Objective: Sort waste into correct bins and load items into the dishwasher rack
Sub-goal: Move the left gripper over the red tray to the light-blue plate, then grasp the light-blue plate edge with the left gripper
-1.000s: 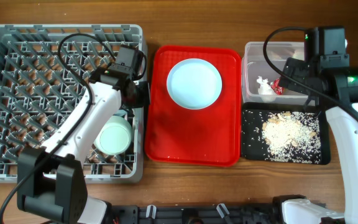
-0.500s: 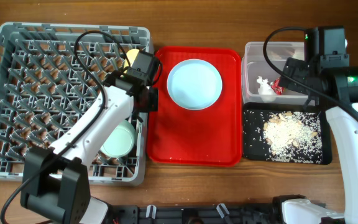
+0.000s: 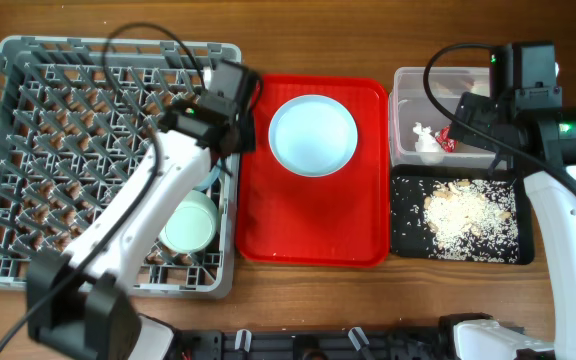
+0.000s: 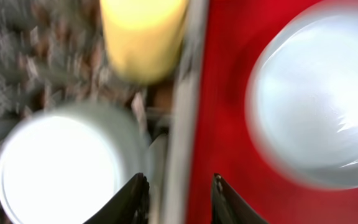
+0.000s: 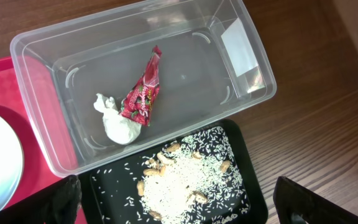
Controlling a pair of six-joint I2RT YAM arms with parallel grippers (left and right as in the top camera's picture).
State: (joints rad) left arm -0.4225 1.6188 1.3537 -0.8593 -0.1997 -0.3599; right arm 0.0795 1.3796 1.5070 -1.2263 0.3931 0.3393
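Note:
The grey dishwasher rack (image 3: 68, 150) fills the left. A pale green bowl (image 3: 188, 222) sits in its right side and shows in the left wrist view (image 4: 58, 168), with a yellow cup (image 4: 143, 37) beyond it. My left gripper (image 3: 230, 148) (image 4: 176, 186) is open and empty over the rack's right edge. The light blue plate (image 3: 313, 135) (image 4: 316, 93) lies on the red tray. My right gripper (image 3: 476, 122) (image 5: 176, 199) is wide open and empty above the bins. The clear tub (image 3: 413, 80) (image 5: 36, 81) holds the red wrapper (image 5: 143, 93) and napkin (image 5: 118, 121). Rice scraps (image 5: 182, 180) lie in the black tray (image 3: 408, 235) (image 5: 110, 199).
The red serving tray (image 3: 308, 220) (image 4: 225, 124) lies between the rack and the bins. My left arm crosses the rack and hides the yellow cup in the overhead view. The fork, spoon and light blue bowl do not show clearly. The left wrist view is blurred.
My left arm has moved toward the far side, over the rack's right edge, and now covers the yellow cup from above. The rack shifted slightly right. The right arm has not moved.

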